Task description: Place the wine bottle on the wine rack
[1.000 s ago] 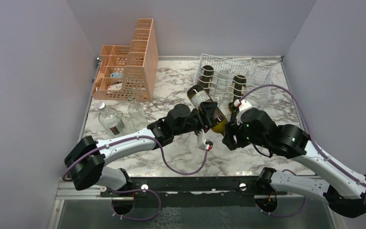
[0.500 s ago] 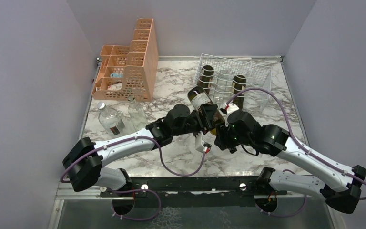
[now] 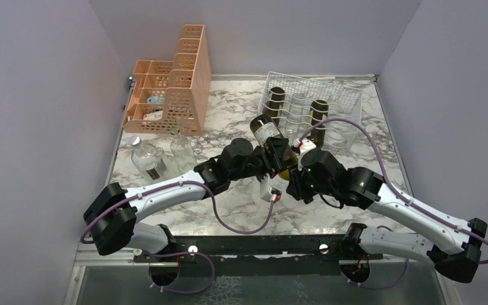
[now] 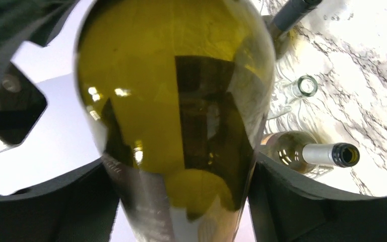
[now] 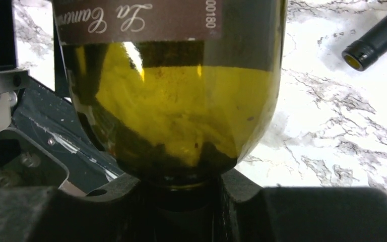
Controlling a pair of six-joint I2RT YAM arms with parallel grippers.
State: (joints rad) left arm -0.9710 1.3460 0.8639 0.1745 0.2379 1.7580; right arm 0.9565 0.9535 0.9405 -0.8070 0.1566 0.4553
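Note:
The wine bottle (image 3: pixel 269 134), olive-green glass with a dark label, hangs tilted above the table's middle, base toward the back left. My left gripper (image 3: pixel 278 153) straddles its body (image 4: pixel 176 101); the jaws stand open, close on either side, with a thin gap showing. My right gripper (image 3: pixel 297 182) is shut on the bottle's neck (image 5: pixel 179 194), just under the shoulder (image 5: pixel 176 116). The wine rack (image 3: pixel 346 95), a silvery wire frame, stands at the back right, beyond the bottle, with two dark bottles (image 3: pixel 275 101) (image 3: pixel 319 112) lying in it.
A peach perforated organizer (image 3: pixel 171 89) stands at the back left. Two clear glass bottles (image 3: pixel 145 156) (image 3: pixel 182 150) stand in front of it, near my left arm. Lavender walls close in on both sides and the back.
My right gripper slid left to the bottle and shut on its neck. My left gripper's jaws spread off the bottle's body. The bottle has barely moved.

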